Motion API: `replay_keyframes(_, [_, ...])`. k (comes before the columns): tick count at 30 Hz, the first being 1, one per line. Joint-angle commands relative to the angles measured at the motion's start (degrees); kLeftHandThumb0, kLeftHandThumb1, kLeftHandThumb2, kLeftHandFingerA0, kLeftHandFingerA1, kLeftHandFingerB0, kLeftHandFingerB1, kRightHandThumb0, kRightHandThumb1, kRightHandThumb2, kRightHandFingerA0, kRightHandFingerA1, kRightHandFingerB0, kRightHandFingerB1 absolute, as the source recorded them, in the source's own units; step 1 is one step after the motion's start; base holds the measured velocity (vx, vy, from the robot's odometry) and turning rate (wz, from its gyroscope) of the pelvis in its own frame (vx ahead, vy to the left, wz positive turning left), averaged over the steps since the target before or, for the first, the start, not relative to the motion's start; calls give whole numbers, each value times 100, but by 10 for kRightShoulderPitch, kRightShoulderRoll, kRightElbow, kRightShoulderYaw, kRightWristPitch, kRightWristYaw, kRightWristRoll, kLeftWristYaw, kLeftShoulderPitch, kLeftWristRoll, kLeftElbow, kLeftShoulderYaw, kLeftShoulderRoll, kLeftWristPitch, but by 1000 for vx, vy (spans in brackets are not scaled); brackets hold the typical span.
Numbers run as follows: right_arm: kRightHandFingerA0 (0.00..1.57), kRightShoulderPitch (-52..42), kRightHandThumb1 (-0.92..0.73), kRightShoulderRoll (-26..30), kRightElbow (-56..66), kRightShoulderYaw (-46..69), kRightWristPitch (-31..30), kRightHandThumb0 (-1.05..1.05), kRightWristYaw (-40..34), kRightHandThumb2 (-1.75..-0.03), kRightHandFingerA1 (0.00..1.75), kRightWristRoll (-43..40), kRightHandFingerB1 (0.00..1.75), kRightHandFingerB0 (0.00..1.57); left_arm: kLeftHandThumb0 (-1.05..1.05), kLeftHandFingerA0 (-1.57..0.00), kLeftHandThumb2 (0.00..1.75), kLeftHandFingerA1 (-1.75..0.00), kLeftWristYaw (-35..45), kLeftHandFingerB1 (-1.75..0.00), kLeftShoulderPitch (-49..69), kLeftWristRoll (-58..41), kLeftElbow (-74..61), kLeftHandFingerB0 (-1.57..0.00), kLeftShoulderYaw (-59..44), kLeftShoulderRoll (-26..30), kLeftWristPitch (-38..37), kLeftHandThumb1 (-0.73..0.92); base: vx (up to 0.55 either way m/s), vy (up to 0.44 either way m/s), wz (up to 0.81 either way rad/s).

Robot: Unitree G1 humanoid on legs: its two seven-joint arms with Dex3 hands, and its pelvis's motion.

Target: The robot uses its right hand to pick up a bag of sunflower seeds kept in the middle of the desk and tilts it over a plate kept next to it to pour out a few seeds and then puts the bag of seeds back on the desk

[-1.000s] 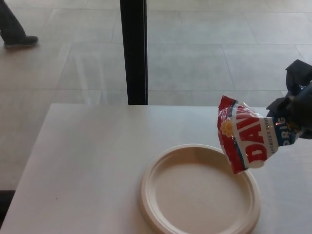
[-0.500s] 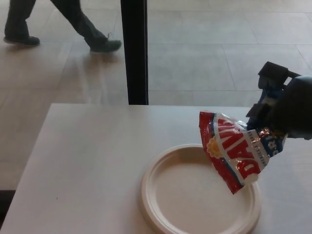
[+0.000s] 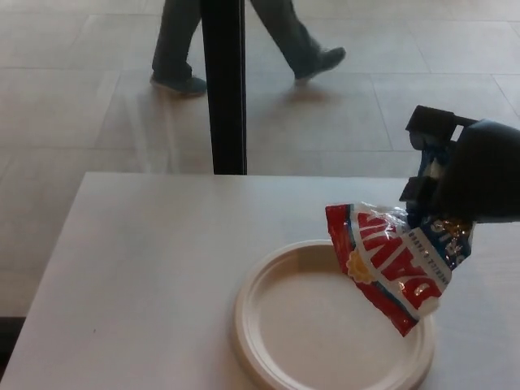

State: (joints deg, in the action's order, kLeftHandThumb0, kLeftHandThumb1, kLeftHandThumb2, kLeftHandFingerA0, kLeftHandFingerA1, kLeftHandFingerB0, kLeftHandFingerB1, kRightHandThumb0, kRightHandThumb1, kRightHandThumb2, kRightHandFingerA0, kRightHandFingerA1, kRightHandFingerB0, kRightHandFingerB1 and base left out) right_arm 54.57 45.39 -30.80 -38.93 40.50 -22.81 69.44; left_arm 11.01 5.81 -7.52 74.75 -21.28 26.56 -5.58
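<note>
The bag of sunflower seeds point(image 3: 390, 262) hangs tilted above the right part of the plate point(image 3: 268, 325), one corner low over it, so that any seeds would fall inside the rim (no seeds show on the plate yet). The right hand point(image 3: 463, 175) is clamped on the bag's upper end, beyond the plate's right edge, which leaves the low end free for pouring above the desk point(image 3: 146, 268).

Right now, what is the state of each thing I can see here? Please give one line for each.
Bag of sunflower seeds: held in the air, tilted over the plate.
Plate: flat on the desk, no seeds visible.
Right hand: shut on the bag.
Left hand: not in view.
Desk: bears only the plate.
Person's legs: walking behind.
</note>
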Motion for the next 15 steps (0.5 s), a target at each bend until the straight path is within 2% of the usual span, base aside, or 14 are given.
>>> replay_keyframes(1, [126, 20, -51, -1, 18, 1, 11, -31, 54, -109, 131, 1, 93, 89, -88, -43, 67, -58, -1, -40, 2, 8, -1, -35, 8, 13, -6, 89, 0, 0, 0])
replay_keyframes(3, [128, 13, -51, -8, 34, 8, -4, -34, 98, -109, 133, -12, 95, 89, -89, -42, 66, -57, 1, -40, -3, -2, 1, -37, -1, 13, 9, 87, 0, 0, 0])
replay_keyframes(4, [124, 11, -48, -10, 41, 10, -9, -27, 110, -110, 125, -13, 94, 91, -89, -44, 66, -57, -1, -40, -2, 1, 1, -37, 1, 13, 7, 89, 0, 0, 0])
replay_keyframes(5, [124, 8, -48, -12, 50, 11, -15, -27, 126, -110, 125, -15, 94, 91, -89, -44, 66, -57, -4, -40, -2, 6, 1, -37, 5, 14, 4, 89, 0, 0, 0])
replay_keyframes(6, [117, 7, -49, -14, 63, 9, -26, -35, 133, -108, 129, -1, 103, 96, -89, -42, 66, -60, 0, -41, -2, -5, 0, -36, -4, 12, 10, 88, 0, 0, 0])
replay_keyframes(7, [117, 5, -49, -15, 67, 10, -29, -35, 139, -108, 129, -1, 103, 96, -89, -42, 66, -60, 0, -41, 0, 0, -1, -36, 1, 13, 4, 88, 0, 0, 0])
replay_keyframes(8, [115, 1, -48, -18, 72, 16, -33, -31, 152, -109, 118, -12, 98, 96, -89, -42, 66, -62, 2, -42, 0, 0, -4, -35, 2, 14, 5, 88, 0, 0, 0])
replay_keyframes(9, [115, 0, -48, -18, 73, 17, -33, -31, 154, -109, 118, -12, 98, 96, -89, -42, 66, -62, 2, -42, 0, 0, -5, -35, 2, 14, 5, 88, 0, 0, 0])
replay_keyframes(10, [108, 2, -48, -20, 76, 16, -33, -30, 168, -110, 106, -12, 88, 91, -90, -41, 66, -61, 5, -42, 1, 3, -5, -35, 5, 16, 2, 88, 0, 0, 0])
replay_keyframes(11, [104, 6, -50, -24, 82, 15, -38, -28, 184, -98, 82, -8, 61, 91, -83, -42, 109, -66, -1, -53, -2, 1, -4, -32, 2, 15, 6, 67, 0, 0, 0])
replay_keyframes(12, [104, 6, -50, -26, 85, 16, -40, -28, 193, -98, 82, -7, 61, 91, -83, -42, 109, -66, -3, -53, -3, 0, -4, -32, 1, 15, 8, 67, 0, 0, 0])
replay_keyframes(13, [104, 6, -50, -27, 87, 17, -41, -28, 197, -97, 84, -7, 59, 90, -87, -44, 66, -60, -2, -40, -4, -4, -3, -37, -2, 15, 12, 86, 0, 0, 0])
replay_keyframes(14, [104, 7, -50, -28, 88, 17, -41, -28, 203, -97, 84, -7, 59, 90, -87, -44, 66, -60, 0, -40, -7, -10, -1, -37, -8, 15, 18, 86, 0, 0, 0])
replay_keyframes(15, [100, 8, -57, -31, 102, 15, -55, -31, 251, -94, 121, -2, 70, 86, -86, -43, 66, -59, 1, -40, -5, -5, -1, -36, -4, 15, 13, 87, 0, 0, 0])
